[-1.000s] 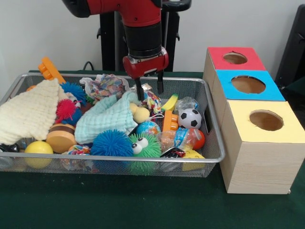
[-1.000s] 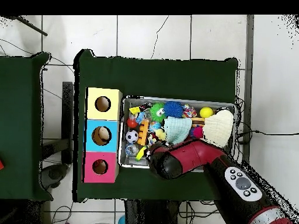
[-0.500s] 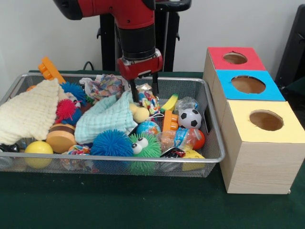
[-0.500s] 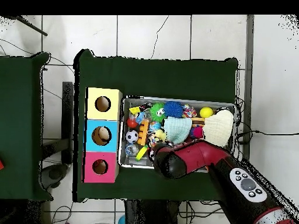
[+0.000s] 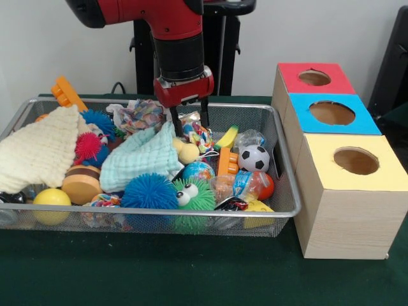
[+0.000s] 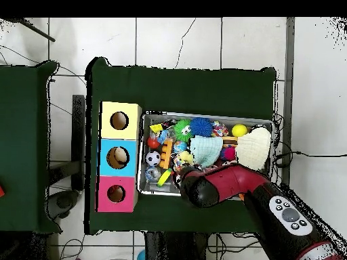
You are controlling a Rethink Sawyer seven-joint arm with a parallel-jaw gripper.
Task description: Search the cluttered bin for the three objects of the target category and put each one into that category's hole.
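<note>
The silver wire-mesh bin (image 5: 153, 211) lies on the green table, full of toys and cloths; it also shows in the overhead view (image 6: 203, 115). The red-surrounded hole (image 5: 314, 78) is at the far end of the wooden box, right of the bin, and shows in the overhead view (image 6: 116, 193). My gripper (image 5: 189, 120) hangs open over the bin's back middle. Its two fingers stand either side of the top of a crinkly multicoloured packet (image 5: 196, 132), beside a mint-green cloth (image 5: 143, 158). In the overhead view the red arm (image 6: 210, 186) hides the gripper.
The blue-surrounded hole (image 5: 331, 113) and yellow-surrounded hole (image 5: 356, 160) follow on the same box. In the bin lie a cream cloth (image 5: 38, 152), a small football (image 5: 254, 158), a blue spiky ball (image 5: 150, 191), a green fuzzy toy with eyes (image 5: 194, 196) and a yellow ball (image 5: 52, 204).
The gripper has moved toward the picture's left in the front view, staying over the packet, still open. The toys have not moved.
</note>
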